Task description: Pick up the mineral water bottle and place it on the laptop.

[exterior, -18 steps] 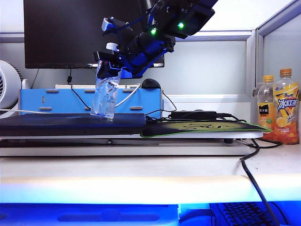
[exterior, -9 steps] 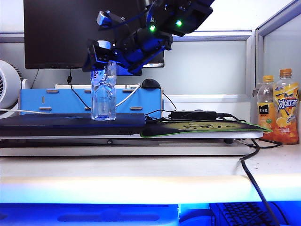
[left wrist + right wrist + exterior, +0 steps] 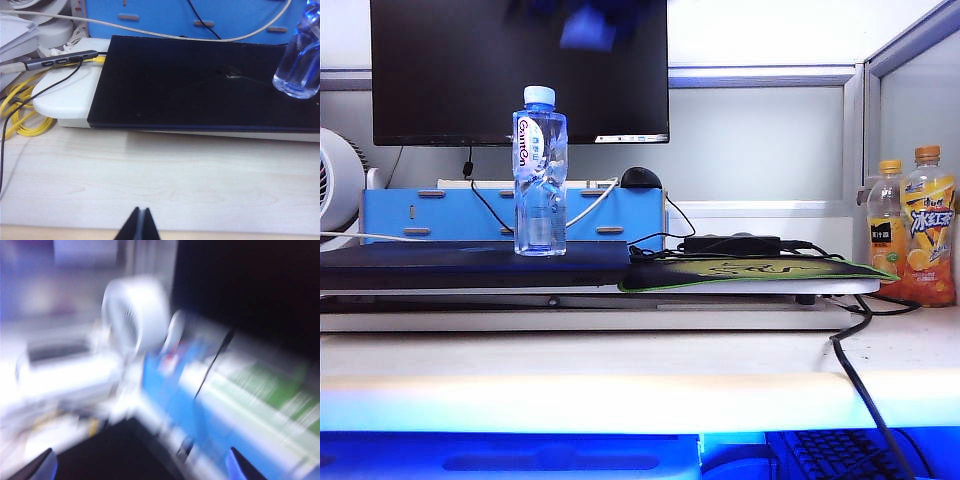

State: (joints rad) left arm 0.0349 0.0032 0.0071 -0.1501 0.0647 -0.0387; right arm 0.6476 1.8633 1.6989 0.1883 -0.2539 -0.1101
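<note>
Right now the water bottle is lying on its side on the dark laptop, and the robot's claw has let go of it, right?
Not quite. In the exterior view the mineral water bottle stands upright on the laptop, cap on top, not lying down. The rest holds: the right gripper is open and off the bottle, a blur near the exterior view's upper edge.

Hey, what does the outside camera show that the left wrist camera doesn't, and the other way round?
Only the exterior view shows the whole mineral water bottle upright with its white cap, the monitor, two orange drink bottles, the mouse pad and a blur of the right gripper at the top edge.

Only the left wrist view shows the left gripper, shut above bare desk, a yellow cable and a grey hub.

Both show the laptop with the bottle's base standing on it.
</note>
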